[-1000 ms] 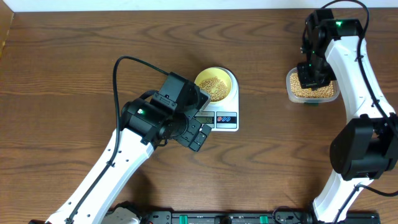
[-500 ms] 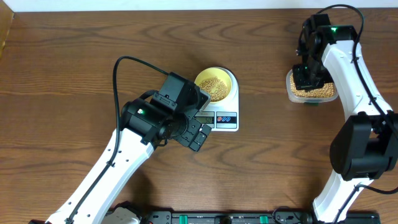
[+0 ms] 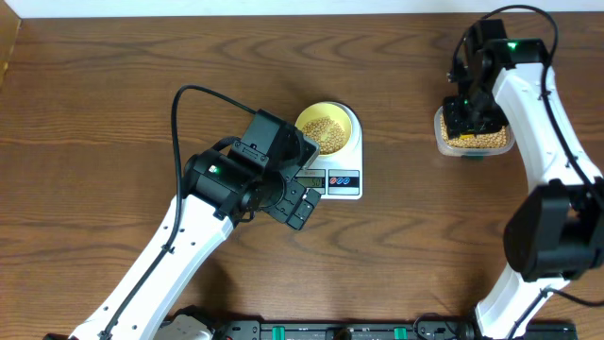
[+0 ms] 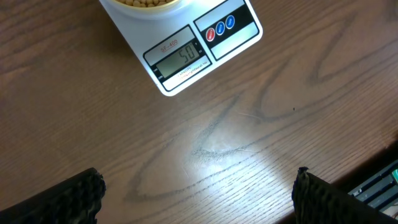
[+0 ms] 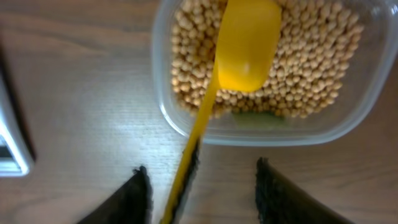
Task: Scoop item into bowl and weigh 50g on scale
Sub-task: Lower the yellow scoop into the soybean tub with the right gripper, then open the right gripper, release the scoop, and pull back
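Overhead view is showing the white scale [image 3: 344, 179] sitting at the centre of the wooden table [image 3: 94, 94], with the pale-yellow bowl [image 3: 348, 117] resting on its far half. Small round tan beans [image 3: 324, 130] are lying in a low heap inside the bowl, covering most of its floor. The left gripper [image 3: 301, 202] is hovering just below and left of the scale's front edge, jaws spread wide and holding nothing. In the left wrist view its dark fingertips [image 4: 68, 199] are showing at the bottom corners, and the grey display [image 4: 181, 58] is reading 50 beside a red and two blue buttons. At the upper right of the overhead frame the right gripper [image 3: 469, 118] is hanging over a clear plastic tub [image 3: 510, 144], well apart from the scale. The right wrist view is showing more beans filling that tub and a bright yellow scoop [image 5: 247, 46] lying on them. Its handle is running down between the parted fingers, which are not pinching it.
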Controlling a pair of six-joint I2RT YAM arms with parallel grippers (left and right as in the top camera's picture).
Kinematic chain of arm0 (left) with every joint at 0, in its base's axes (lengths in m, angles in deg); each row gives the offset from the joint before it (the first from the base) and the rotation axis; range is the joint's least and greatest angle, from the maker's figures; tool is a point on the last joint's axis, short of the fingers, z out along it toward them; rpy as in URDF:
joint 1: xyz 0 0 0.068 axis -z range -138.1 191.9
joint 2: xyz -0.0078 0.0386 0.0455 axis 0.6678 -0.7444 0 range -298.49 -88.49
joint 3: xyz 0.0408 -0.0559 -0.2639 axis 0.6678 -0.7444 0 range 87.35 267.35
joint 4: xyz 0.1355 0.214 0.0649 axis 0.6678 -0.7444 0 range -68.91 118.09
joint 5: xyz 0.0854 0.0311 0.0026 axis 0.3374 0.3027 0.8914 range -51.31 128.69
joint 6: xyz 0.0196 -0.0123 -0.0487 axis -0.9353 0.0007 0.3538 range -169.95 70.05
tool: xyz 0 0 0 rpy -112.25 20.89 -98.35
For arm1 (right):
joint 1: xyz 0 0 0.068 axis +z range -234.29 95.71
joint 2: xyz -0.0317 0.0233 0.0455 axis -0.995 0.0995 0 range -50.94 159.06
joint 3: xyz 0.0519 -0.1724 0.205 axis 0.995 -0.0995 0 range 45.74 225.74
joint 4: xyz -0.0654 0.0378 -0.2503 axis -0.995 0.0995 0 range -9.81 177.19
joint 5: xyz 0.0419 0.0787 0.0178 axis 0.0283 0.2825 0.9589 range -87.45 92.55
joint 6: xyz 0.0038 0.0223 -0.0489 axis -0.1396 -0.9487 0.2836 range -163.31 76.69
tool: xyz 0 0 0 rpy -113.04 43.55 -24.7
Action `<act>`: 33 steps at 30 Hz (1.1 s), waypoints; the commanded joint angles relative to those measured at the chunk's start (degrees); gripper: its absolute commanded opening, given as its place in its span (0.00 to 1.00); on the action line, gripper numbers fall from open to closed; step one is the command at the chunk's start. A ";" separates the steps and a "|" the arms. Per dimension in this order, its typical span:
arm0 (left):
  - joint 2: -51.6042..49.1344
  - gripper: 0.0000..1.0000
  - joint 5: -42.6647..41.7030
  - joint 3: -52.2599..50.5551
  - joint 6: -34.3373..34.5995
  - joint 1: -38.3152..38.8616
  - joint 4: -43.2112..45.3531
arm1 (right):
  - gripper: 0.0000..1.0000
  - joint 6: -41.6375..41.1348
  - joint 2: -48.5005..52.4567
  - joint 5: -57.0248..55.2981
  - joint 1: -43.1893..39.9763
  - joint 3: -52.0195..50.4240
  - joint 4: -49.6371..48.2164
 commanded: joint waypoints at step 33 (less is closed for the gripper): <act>0.42 0.98 0.15 0.74 -0.11 0.07 -0.13 | 0.99 -1.36 -42.88 10.05 -1.70 -2.99 -0.13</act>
